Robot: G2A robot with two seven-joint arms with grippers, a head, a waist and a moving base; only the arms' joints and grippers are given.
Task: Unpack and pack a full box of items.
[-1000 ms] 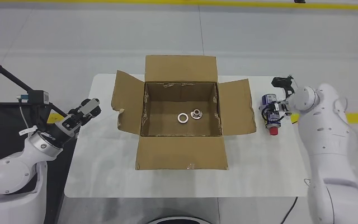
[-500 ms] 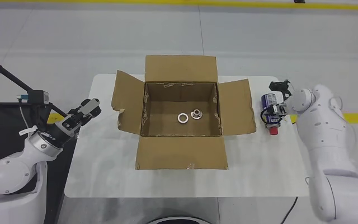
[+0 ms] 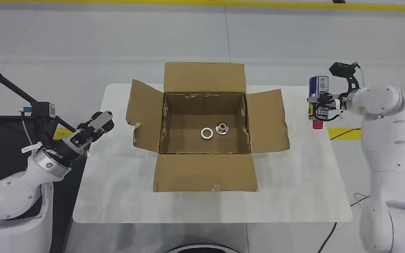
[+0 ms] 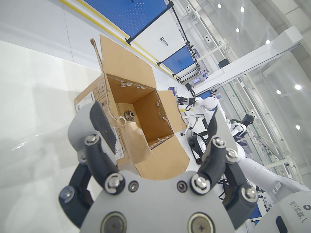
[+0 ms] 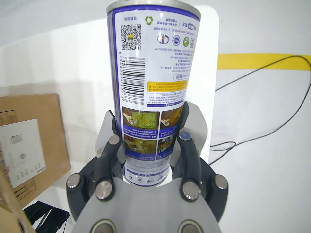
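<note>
**Table** (image 3: 114,190): white, carries the box at its middle.

**Box** (image 3: 205,172): cardboard, all four flaps folded out, mouth up. Nearly empty; two small metal pieces lie on its floor.

**Can** (image 3: 318,101): blue-and-white spray can with a red cap, held outside the box, beyond the box's right flap, well apart from it. It appears lifted off the table.

**Right gripper** (image 3: 323,114): clamped round the can near its cap end, the can's base pointing away from the wrist.

**Left gripper** (image 3: 104,120): left of the box, well apart, jaws spread wide, holding nothing.

**Ring** (image 3: 207,133) and **flanged piece** (image 3: 223,129): just beside each other on the box floor.

**Progress, as judged:** one item is out and two are in. The can has just been picked up from the table.

**By view:**
- The right wrist view shows the fingers (image 5: 187,144) pressing the can (image 5: 150,73) on both sides.
- The left wrist view shows the left gripper (image 4: 155,120) open, with the box's torn left flap beyond.
- The top view shows both pieces together on the box floor.
</note>
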